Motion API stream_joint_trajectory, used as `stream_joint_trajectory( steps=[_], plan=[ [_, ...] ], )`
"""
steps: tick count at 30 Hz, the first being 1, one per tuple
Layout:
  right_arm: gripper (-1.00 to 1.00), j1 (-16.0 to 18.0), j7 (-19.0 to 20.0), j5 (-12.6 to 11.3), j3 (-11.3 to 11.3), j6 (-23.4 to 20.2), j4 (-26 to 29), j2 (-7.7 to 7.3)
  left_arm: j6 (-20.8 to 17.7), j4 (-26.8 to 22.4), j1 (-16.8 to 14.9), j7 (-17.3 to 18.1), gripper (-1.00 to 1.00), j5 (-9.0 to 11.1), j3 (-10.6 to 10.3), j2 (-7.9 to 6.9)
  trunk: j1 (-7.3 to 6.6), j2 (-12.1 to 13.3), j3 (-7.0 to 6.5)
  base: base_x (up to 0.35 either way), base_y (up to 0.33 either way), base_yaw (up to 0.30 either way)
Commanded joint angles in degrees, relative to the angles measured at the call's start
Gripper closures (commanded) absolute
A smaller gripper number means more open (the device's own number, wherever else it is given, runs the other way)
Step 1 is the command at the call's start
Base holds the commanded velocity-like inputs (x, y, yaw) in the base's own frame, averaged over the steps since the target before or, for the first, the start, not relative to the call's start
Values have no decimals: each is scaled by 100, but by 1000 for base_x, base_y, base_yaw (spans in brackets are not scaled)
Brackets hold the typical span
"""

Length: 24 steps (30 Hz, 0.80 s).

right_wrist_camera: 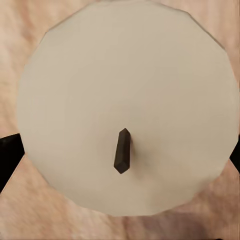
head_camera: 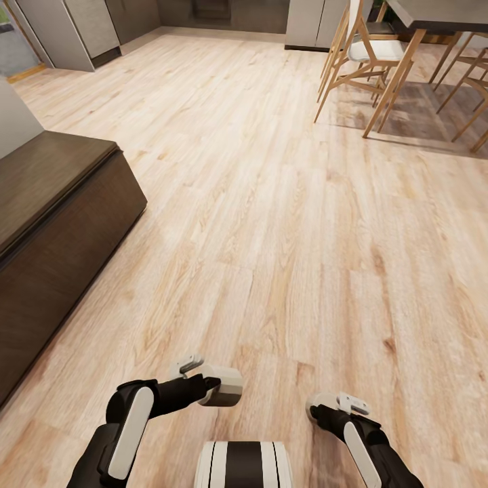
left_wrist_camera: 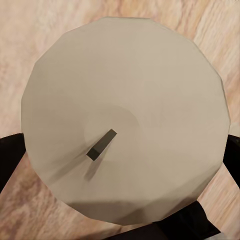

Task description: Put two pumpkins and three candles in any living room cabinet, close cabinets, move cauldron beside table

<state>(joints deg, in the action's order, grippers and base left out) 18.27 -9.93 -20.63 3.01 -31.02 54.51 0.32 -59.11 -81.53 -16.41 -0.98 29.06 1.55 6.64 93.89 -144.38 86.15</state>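
Mid-room on the pale plank floor (head_camera: 271, 237), with a load in both arms. Left claw (head_camera: 215, 388) clenched on the left candle (head_camera: 229, 388), held low ahead of the trunk. Right claw (head_camera: 324, 409) likewise clamped on the right candle (right_wrist_camera: 125, 110), seen end-on from the wrist with the dark wick near the middle. Same close end-on look at the left candle (left_wrist_camera: 125, 120) from the other wrist, with dark fingers (left_wrist_camera: 10, 157) pressing at its sides.

Off to the left, well apart from both arms: the cabinet (head_camera: 54, 224), long, low and dark brown, its front flat and apparently shut. Far across the room, wooden chairs (head_camera: 366, 61).

Judged to be the carrying leg of the candle step, with the storing not yet done. To do it well:

- Turn the base toward the cabinet and pull up square to its front, near enough to reach inside without stretching.
- Keep both grips firm and the candles level on the way over; stubby, smooth cylinders, likely to slip if the squeeze eases.
- Plan for the handleless front: with both claws full, probably set one candle down on the cabinet top first to free an arm for opening.
- Place each candle upright and well inside, clear of the front edge, so nothing blocks the closing.
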Motion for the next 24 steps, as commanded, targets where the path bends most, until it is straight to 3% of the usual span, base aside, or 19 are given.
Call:
stream_joint_trajectory(
  steps=[1,24],
  plan=[
    [-100,1,-44,-64,7,-19,11,3,-30,0,-3,-6,100,30,12,5,0,-1,4,49,0,0],
    [-100,1,-37,-64,46,-17,12,-12,-37,6,-3,9,100,41,11,5,0,-1,4,9,0,0]
  ],
)
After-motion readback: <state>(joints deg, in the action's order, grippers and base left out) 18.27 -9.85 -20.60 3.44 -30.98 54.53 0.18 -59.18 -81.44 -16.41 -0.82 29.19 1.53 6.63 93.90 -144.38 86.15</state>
